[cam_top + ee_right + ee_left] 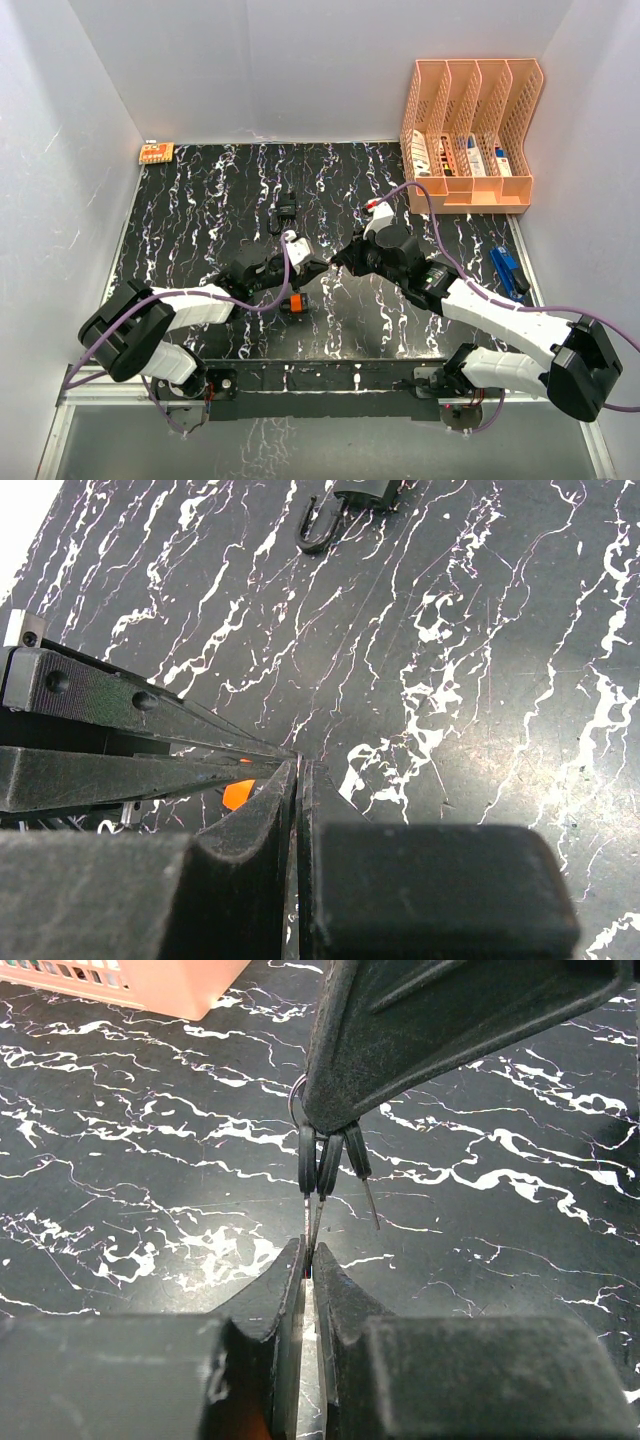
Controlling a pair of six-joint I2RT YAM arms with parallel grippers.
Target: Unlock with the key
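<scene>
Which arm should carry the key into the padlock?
Right, probably. The right gripper clamps the keys by their ring. The left gripper pinches one blade's tip, which would block insertion; it could release and steady the padlock.

A black tabletop veined with white marbling (200, 200) is enclosed by plain white walls (250, 70). A peach plastic lattice file rack (485, 190) with 4 slots is set at the 1 o'clock corner, with small packets stood in the slots. A small flat orange card (156, 152) is laid at the 11 o'clock corner. A blue plastic piece (509, 270) is laid at the 3 o'clock edge, apart from the rack.
</scene>
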